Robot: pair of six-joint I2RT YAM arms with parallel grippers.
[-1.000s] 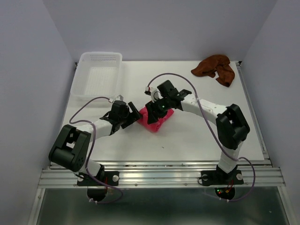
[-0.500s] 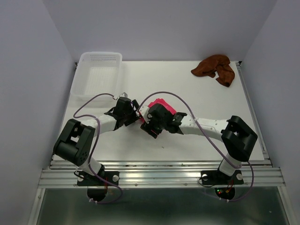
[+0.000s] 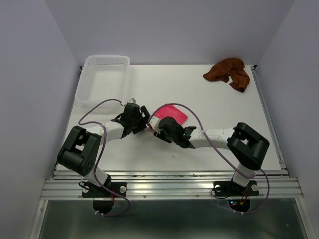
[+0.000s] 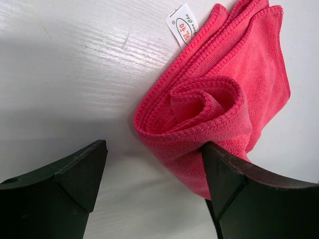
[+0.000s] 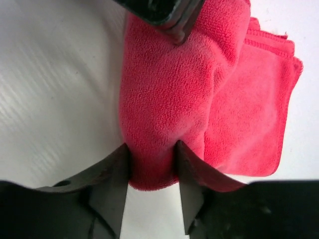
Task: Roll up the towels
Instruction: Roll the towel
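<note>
The pink towel [image 3: 172, 113] lies mid-table, its near end curled into a loose roll [image 4: 214, 99] with a white label beside it. My right gripper [image 5: 152, 154] is shut on the near end of that roll [image 5: 169, 89], one finger pressing each side. My left gripper [image 4: 154, 149] stands open at the roll's left end, its right finger [image 4: 234, 189] touching the cloth and its left finger over bare table. In the top view both grippers, left [image 3: 144, 119] and right [image 3: 157, 127], meet at the towel's near-left corner. The brown towel [image 3: 229, 72] lies crumpled at the far right.
A translucent white basket [image 3: 102, 77] stands at the far left corner of the table. A tip of the left arm's finger [image 5: 159, 12] shows at the top of the right wrist view. Walls enclose the table on three sides.
My right arm has swung from over the towel round to its near side and closed on the roll. My left gripper moved in toward the towel. The towel shifted slightly away.
</note>
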